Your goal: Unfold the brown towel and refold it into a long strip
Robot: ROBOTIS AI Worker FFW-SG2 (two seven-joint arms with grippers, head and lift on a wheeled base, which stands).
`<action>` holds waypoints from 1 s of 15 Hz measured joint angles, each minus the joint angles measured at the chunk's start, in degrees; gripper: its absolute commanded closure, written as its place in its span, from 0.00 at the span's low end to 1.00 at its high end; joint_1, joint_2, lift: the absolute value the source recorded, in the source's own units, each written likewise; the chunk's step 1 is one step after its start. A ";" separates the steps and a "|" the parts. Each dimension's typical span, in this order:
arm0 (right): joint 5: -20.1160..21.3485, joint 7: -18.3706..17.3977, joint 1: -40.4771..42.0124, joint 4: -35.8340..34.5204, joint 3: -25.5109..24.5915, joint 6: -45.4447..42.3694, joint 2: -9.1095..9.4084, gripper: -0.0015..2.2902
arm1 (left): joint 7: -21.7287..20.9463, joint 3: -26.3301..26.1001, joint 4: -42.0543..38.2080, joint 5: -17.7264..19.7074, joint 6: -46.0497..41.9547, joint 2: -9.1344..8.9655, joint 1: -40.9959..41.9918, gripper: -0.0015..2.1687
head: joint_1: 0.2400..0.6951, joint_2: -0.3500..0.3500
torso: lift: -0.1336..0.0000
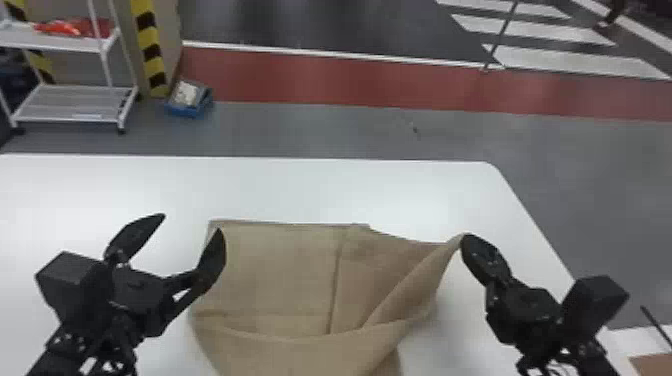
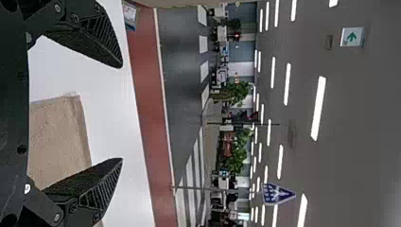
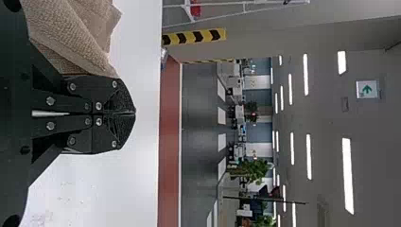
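The brown towel (image 1: 280,270) is on the white counter (image 1: 100,180). It is tan and soft, and it is only partly flat. Its far left part lies smooth, with a straight far edge. A long crease runs from that far edge toward the near side. The right side is pulled up to a point, with slanting folds under it. Across the near part there is a loose, saggy fold.

On the floor, well past the towel and to its left, is a blue box (image 1: 180,111) with something pale (image 1: 186,93) in it. Farther left of the towel, also past it, stands a white rack (image 1: 65,46). Its upper shelf has red and orange things (image 1: 60,27) on it.

The left pincer (image 1: 191,223) is wide open at the towel's left edge and has nothing in it. I cannot tell if it touches the cloth. The right pincer (image 1: 465,236) is closed tight on the towel's raised right corner.
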 measured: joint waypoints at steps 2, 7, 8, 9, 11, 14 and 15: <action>0.65 -0.05 1.05 1.55 -2.04 -1.36 1.01 0.65 | 0.28 -3.83 5.13 -0.55 2.60 -0.59 -5.44 0.07 | 1.00 0.12 | 0.07; -2.62 -0.31 1.13 2.85 -10.08 2.46 1.48 0.65 | 0.67 -8.08 15.91 -1.07 3.95 -3.14 -14.72 0.07 | 1.00 0.00 | 0.07; -2.93 -0.30 0.83 3.04 -11.04 3.35 1.48 0.65 | 0.67 -8.76 18.20 -1.08 3.96 -3.58 -16.63 0.07 | 1.00 0.00 | 0.07; -3.06 -0.29 0.55 3.23 -11.57 3.86 1.47 0.65 | 0.67 -9.31 20.21 -1.10 3.97 -3.88 -18.33 0.07 | 1.00 0.00 | 0.07; -3.10 -0.29 -0.19 3.84 -11.86 4.21 1.47 0.65 | 0.65 -9.64 23.29 -1.03 3.98 -4.12 -20.75 0.08 | 1.00 0.00 | 0.07; -3.00 -0.29 -1.40 4.85 -11.90 4.50 1.47 0.65 | -0.36 -9.71 27.71 -0.95 5.88 -4.17 -23.65 0.16 | 1.00 0.00 | 0.07; -2.94 -0.29 -1.70 4.98 -11.88 4.58 1.47 0.65 | -0.71 -9.72 28.88 -0.96 6.57 -4.17 -24.35 0.20 | 1.00 0.00 | 0.07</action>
